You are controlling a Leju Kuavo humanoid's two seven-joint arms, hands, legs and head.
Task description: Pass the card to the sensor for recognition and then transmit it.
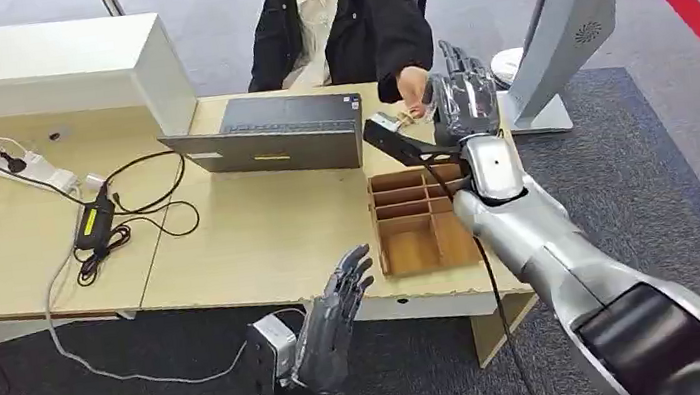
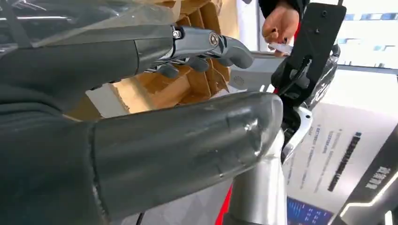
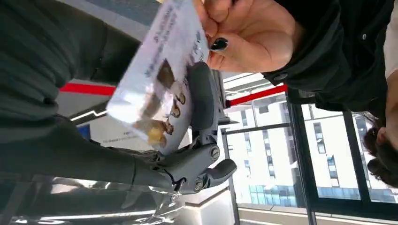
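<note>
Right robot hand (image 1: 462, 93) raised over far right table (image 1: 231, 242) edge, fingers up, about 1 o'clock from wooden tray (image 1: 422, 219). Card (image 3: 157, 79) lies against its fingers (image 3: 202, 98); person's hand (image 3: 248, 35) pinches card's far end. Whether right robot hand grips card: cannot tell. Left robot hand (image 1: 336, 320) at 6 o'clock, below near table edge, open, fingers spread, holding nothing. Laptop (image 1: 268, 137) at 9 o'clock from card.
</note>
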